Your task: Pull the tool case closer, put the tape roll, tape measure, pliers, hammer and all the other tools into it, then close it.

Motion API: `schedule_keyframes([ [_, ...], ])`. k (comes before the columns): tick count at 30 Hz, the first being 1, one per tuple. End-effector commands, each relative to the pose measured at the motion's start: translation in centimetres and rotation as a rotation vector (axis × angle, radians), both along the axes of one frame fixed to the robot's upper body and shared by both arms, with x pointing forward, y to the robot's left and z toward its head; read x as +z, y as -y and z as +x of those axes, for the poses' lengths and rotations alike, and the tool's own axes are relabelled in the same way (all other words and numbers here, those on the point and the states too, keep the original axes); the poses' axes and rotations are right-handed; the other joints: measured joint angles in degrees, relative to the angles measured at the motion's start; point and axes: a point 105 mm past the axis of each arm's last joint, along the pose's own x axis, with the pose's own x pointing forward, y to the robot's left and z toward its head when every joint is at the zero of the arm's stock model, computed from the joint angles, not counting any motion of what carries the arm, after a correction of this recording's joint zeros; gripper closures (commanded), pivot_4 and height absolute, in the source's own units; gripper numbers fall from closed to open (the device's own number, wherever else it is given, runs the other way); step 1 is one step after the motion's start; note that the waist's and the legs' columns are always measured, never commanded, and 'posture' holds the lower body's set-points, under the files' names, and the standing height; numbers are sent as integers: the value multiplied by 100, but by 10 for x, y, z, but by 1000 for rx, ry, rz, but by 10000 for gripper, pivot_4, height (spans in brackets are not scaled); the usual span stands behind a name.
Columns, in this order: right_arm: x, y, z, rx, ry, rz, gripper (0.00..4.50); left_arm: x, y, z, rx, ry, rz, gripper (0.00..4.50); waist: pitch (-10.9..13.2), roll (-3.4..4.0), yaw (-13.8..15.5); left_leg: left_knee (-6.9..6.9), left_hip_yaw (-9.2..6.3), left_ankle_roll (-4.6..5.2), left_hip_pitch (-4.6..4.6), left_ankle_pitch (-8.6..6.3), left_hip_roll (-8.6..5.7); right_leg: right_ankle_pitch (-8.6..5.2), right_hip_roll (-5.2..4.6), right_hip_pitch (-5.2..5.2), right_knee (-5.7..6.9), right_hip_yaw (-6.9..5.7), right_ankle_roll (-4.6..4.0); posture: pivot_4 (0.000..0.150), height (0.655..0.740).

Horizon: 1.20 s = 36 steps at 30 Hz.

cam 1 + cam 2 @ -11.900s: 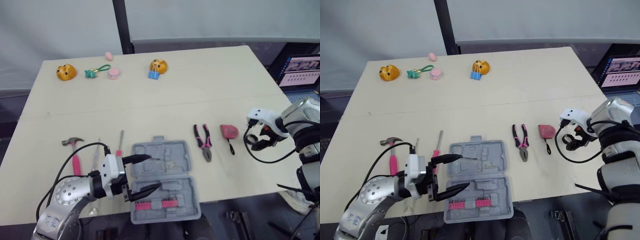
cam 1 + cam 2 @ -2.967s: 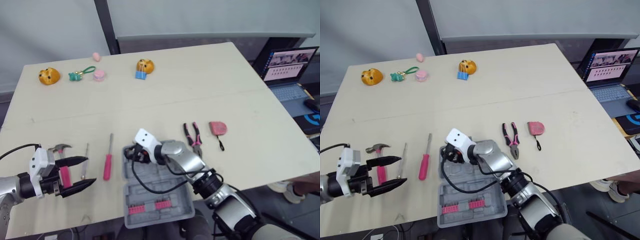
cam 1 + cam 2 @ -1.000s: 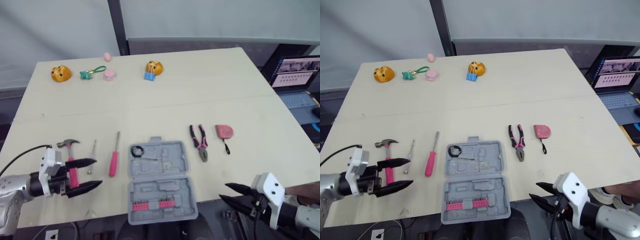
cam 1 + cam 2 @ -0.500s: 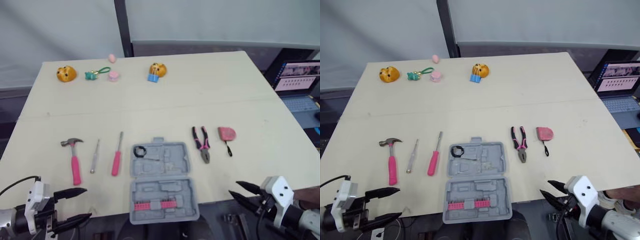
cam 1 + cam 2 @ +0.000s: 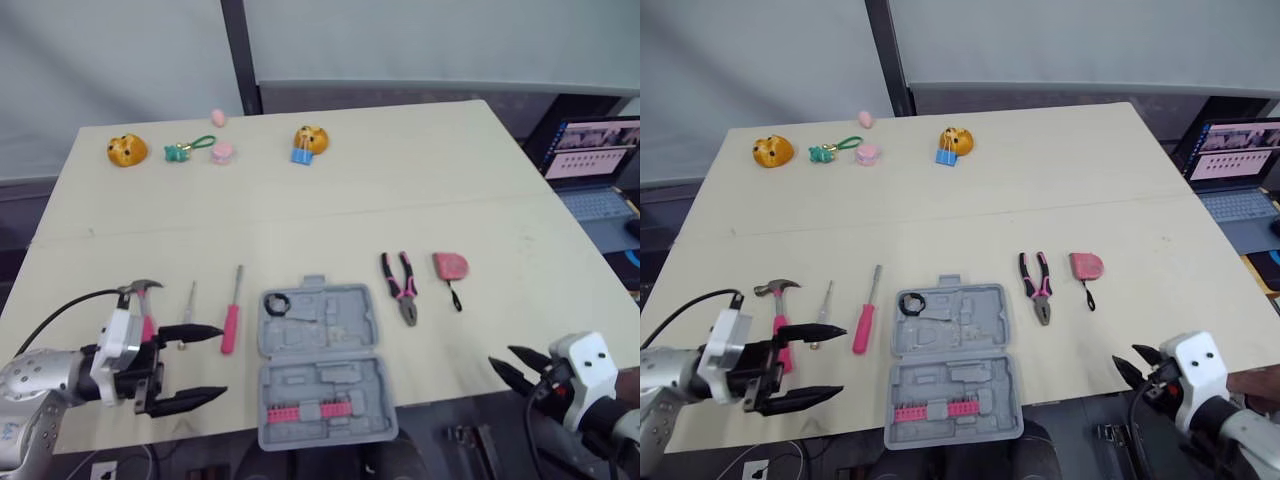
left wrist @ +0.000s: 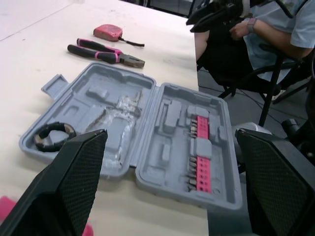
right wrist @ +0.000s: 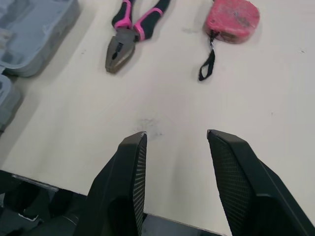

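Observation:
The grey tool case (image 5: 320, 365) lies open near the table's front edge, with the black tape roll (image 5: 275, 302) in its far-left pocket. To its right are the pink-handled pliers (image 5: 403, 287) and the pink tape measure (image 5: 450, 266). On its left lie a pink screwdriver (image 5: 232, 310), a small thin screwdriver (image 5: 188, 300) and the hammer (image 5: 143, 290), which is partly hidden. My left gripper (image 5: 222, 360) is open, just in front of the screwdrivers and left of the case. My right gripper (image 5: 500, 357) is open at the front right edge, short of the pliers (image 7: 129, 34) and the tape measure (image 7: 232, 19).
Small toys line the far edge: two orange figures (image 5: 126, 150) (image 5: 311, 138), a green keychain (image 5: 190, 148) and a pink piece (image 5: 222, 151). A laptop (image 5: 590, 150) sits off the table's right side. A seated person (image 6: 275, 24) is beyond the table edge.
My left gripper has moved right and a little back over the table, now in front of the hammer and screwdrivers. The right gripper has shifted a little to the right.

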Motion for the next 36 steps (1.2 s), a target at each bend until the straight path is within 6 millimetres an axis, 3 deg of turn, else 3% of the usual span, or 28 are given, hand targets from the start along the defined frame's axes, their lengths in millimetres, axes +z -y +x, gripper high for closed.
schedule_keyframes([
  [1, 13, 3, 12, -35, 22, -14, 11715, 3, 12, 6, -31, 15, -15, 0, 1, 2, 0, 0, 0, 0, -1, 0, 0, 0, 0, 0, 0, 0, 0, 1500, 7400],
  [3, 16, 5, 21, -49, 26, -12, 1347, 3, 16, 8, -45, 21, -10, 0, 1, 3, -4, 0, 0, 0, -1, 0, 0, 0, 0, -1, 0, 0, 0, 1500, 7400],
  [4, 18, 6, 25, -57, 29, -13, 563, 3, 19, 9, -49, 24, -13, 0, 1, 3, -6, 0, 0, 0, -2, 0, -1, 0, 0, -2, -1, 0, 0, 1500, 7400],
  [12, 11, 6, 62, -156, -108, 74, 563, 18, 31, 16, -59, 67, -36, 0, 3, 5, -12, 2, 0, 0, -4, 0, 0, 1, 1, -2, -1, 1, 2, 1500, 7400],
  [20, 9, -6, 100, -178, -140, 98, 563, 17, 38, 16, -69, 75, -25, 0, 10, 17, -76, 1, 6, 0, -18, 0, -2, 1, 2, -10, -4, -3, 2, 1500, 7400],
  [36, -15, -17, 144, -164, -180, 35, 563, 14, 43, 13, -21, 84, -18, 0, 13, 21, -104, 1, 46, 0, -20, 1, 0, 3, 2, -12, -9, -5, 6, 1500, 7400],
])
